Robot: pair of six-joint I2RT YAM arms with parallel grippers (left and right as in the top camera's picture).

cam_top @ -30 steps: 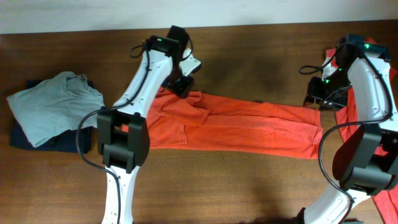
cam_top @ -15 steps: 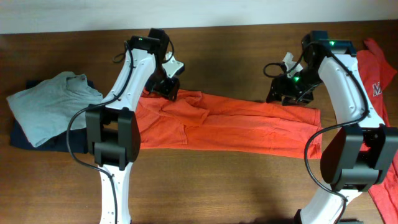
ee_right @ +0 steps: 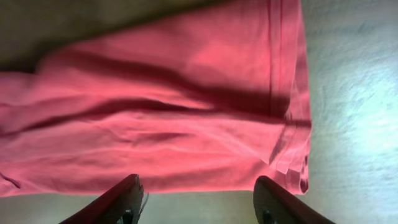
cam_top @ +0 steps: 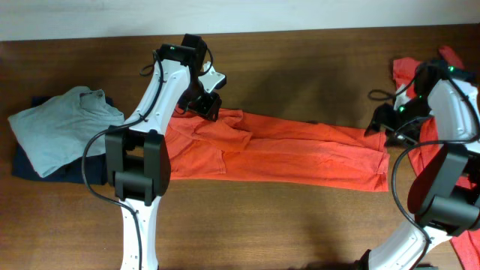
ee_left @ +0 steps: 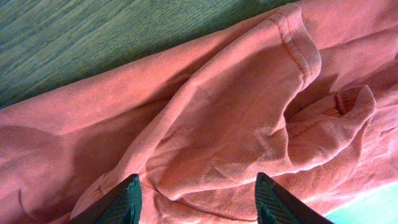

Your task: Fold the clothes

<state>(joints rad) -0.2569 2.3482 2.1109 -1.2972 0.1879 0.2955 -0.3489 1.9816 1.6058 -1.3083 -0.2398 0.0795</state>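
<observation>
Overhead, the orange-red T-shirt (cam_top: 285,154) lies stretched across the middle of the table (cam_top: 300,225) — left gripper (cam_top: 208,106) at its upper-left end, right gripper (cam_top: 379,121) at its right end, both spread and pinching nothing, probably to take hold of it next.

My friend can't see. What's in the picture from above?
A long orange shirt lies folded into a strip across a brown table. A robot's left claw hangs over the strip near its left end, and the right claw is at its right end. A grey shirt sits on a dark cloth at far left.
</observation>
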